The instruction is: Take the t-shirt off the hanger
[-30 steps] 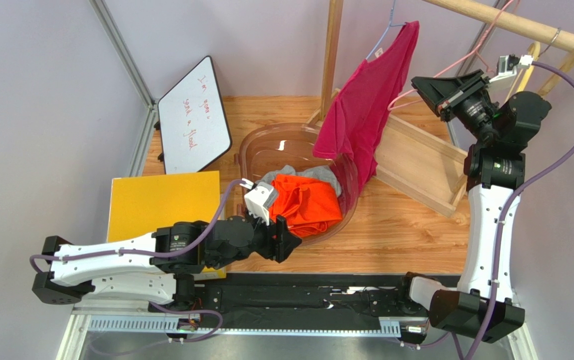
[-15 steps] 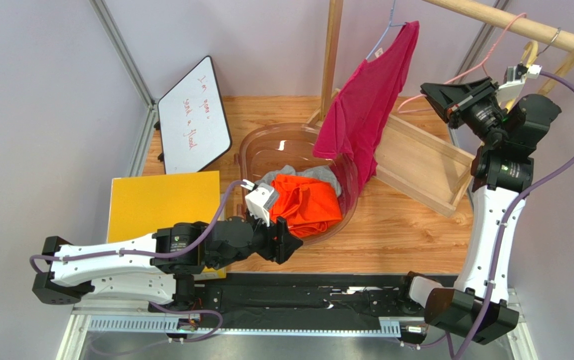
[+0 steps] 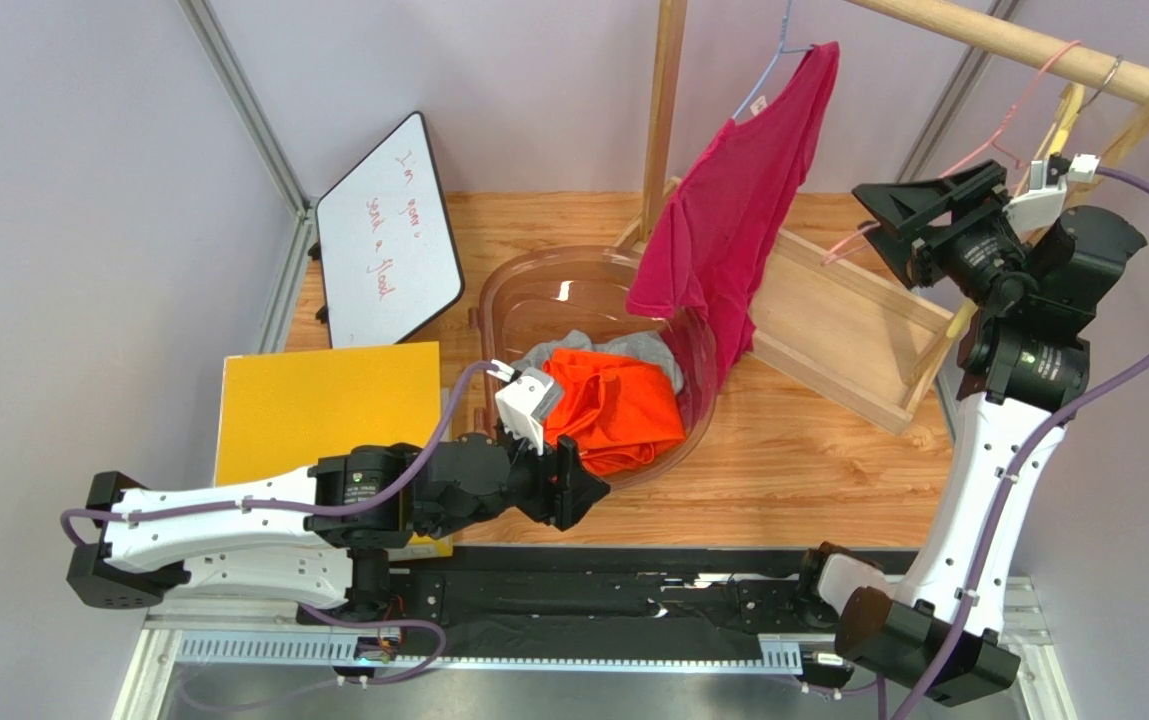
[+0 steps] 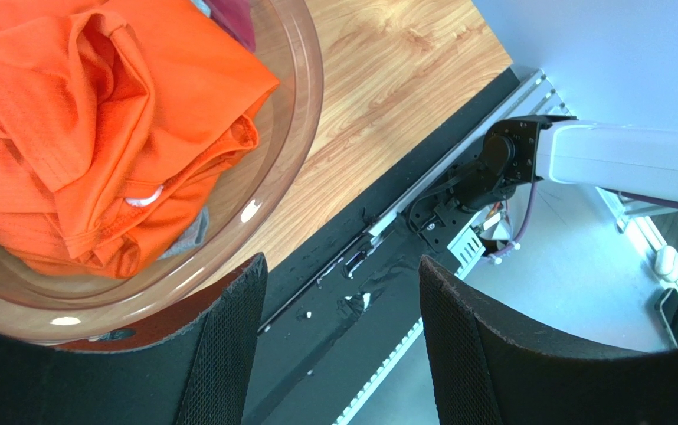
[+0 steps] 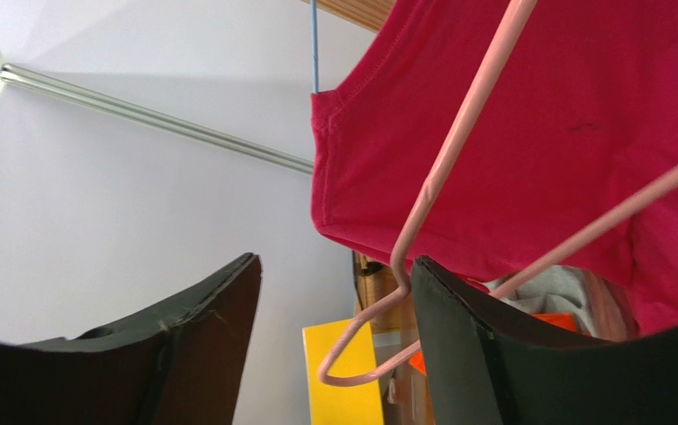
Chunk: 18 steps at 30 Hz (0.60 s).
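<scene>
right pincer (image 5: 335, 266): pink hanger (image 5: 448, 155) crosses opening | left pincer (image 4: 340, 266): basin rim (image 4: 311, 88) ahead

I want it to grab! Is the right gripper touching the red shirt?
Apart. The top view shows the wood frame between the right gripper and the red shirt.
</scene>
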{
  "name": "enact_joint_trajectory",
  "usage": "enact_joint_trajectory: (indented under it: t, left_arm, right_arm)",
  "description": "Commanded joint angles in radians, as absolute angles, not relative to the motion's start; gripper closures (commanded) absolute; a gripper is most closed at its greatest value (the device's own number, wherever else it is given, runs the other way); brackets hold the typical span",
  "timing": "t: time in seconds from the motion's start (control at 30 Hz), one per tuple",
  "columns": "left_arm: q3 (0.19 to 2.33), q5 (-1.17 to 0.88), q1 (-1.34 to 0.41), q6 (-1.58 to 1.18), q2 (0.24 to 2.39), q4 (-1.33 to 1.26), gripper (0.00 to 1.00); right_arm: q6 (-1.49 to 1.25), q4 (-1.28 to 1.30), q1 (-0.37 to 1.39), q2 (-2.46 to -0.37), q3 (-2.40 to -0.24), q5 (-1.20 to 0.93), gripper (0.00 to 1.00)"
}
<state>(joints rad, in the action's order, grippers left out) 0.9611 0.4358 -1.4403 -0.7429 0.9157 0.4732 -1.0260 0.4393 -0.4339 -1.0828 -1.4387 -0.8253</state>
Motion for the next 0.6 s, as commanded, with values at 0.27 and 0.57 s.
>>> enact_joint_trajectory:
  t: [0.27, 0.57]
  left_arm:
    - [0.946, 0.41, -1.436, -0.666, 0.928, 0.39, 0.3]
    - [0.902, 0.387, -1.434, -0.721, 0.862, 0.41, 0.3]
  right_arm:
    - [-0.473, 1.093, -0.368, -0.956, -1.801, -0.39, 0.08]
    - [-0.446, 1.197, -0.312, -1.055, -2.121, -0.526, 0.0]
